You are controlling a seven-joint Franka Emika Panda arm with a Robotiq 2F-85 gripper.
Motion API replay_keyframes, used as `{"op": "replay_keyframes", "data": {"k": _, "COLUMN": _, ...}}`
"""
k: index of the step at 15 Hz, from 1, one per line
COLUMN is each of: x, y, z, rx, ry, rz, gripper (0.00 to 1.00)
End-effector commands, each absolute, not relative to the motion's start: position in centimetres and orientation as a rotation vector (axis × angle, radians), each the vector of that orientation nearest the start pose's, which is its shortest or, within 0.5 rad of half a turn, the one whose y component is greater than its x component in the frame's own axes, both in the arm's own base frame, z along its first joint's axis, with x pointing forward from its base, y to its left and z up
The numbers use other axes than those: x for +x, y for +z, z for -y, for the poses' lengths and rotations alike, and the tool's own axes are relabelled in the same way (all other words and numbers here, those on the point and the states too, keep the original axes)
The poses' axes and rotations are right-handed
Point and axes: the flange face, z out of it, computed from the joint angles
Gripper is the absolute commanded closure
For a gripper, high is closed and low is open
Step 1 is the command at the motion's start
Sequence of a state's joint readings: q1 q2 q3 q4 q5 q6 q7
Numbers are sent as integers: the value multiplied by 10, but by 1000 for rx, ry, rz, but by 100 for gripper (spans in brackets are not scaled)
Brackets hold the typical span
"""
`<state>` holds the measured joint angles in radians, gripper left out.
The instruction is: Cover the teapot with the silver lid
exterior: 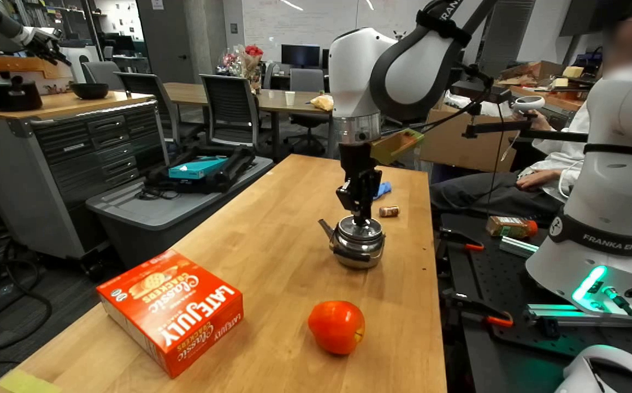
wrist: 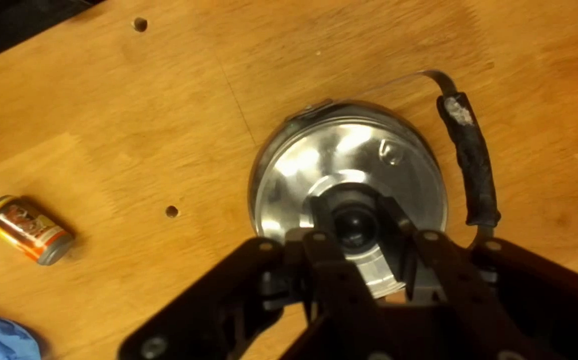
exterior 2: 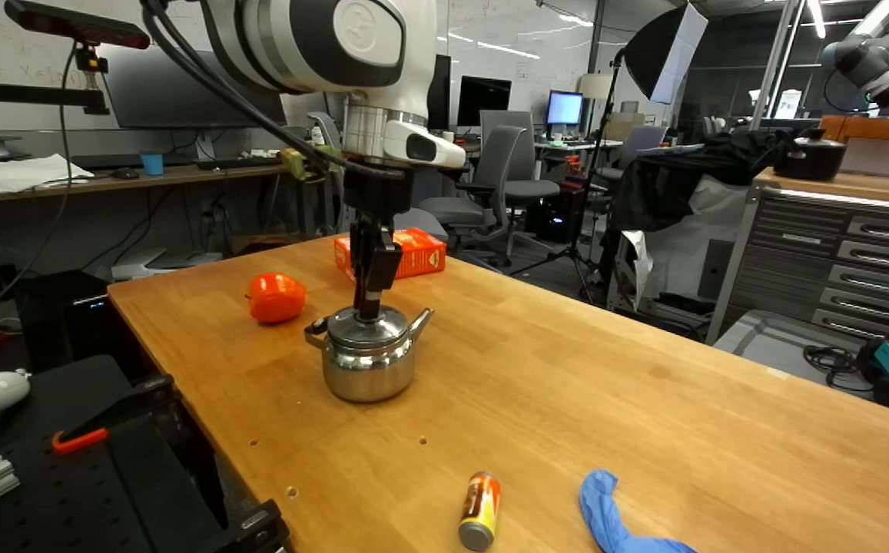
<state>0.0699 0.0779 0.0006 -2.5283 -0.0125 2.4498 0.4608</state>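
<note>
Two fingers (wrist: 322, 217) of the gripper (wrist: 352, 210) pinch the black knob (wrist: 354, 230) of the silver lid (exterior 2: 369, 332), which looks level atop the teapot (exterior 2: 369, 372), so it seems best to check the seating, then release evenly and lift straight up.

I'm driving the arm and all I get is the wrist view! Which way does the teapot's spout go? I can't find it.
Observer: In an exterior view, the spout of the teapot slants up toward the right of the picture.
Operator: Cool! Is there stuff on the table that I'm missing?
Observer: Yes, a red cracker box lies flat on it; it shows in both exterior views.
Operator: From up here I can't tell if the silver lid is tipped. Is it?
Observer: Seen more from the side, it looks roughly level across the top of the teapot.
</note>
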Motion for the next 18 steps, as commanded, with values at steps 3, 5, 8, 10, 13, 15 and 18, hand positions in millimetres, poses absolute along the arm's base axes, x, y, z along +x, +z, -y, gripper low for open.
{"op": "replay_keyframes", "data": {"k": 3, "x": 457, "y": 232, "z": -27, "rx": -3113, "ry": 264, "rz": -661, "gripper": 90}}
{"op": "replay_keyframes", "data": {"k": 5, "x": 458, "y": 230, "z": -27, "rx": -3114, "ry": 262, "rz": -670, "gripper": 90}}
{"op": "replay_keyframes", "data": {"k": 8, "x": 458, "y": 228, "z": -28, "rx": -3118, "ry": 246, "rz": -680, "gripper": 90}}
{"op": "replay_keyframes", "data": {"k": 10, "x": 456, "y": 228, "z": -29, "rx": -3128, "ry": 234, "rz": -685, "gripper": 90}}
{"op": "replay_keyframes", "data": {"k": 13, "x": 454, "y": 231, "z": -29, "rx": -3126, "ry": 239, "rz": -679, "gripper": 46}}
{"op": "replay_keyframes", "data": {"k": 15, "x": 453, "y": 235, "z": -28, "rx": -3114, "ry": 239, "rz": -670, "gripper": 32}}
{"op": "replay_keyframes", "data": {"k": 18, "x": 450, "y": 249, "z": -30, "rx": -3102, "ry": 221, "rz": -638, "gripper": 8}}
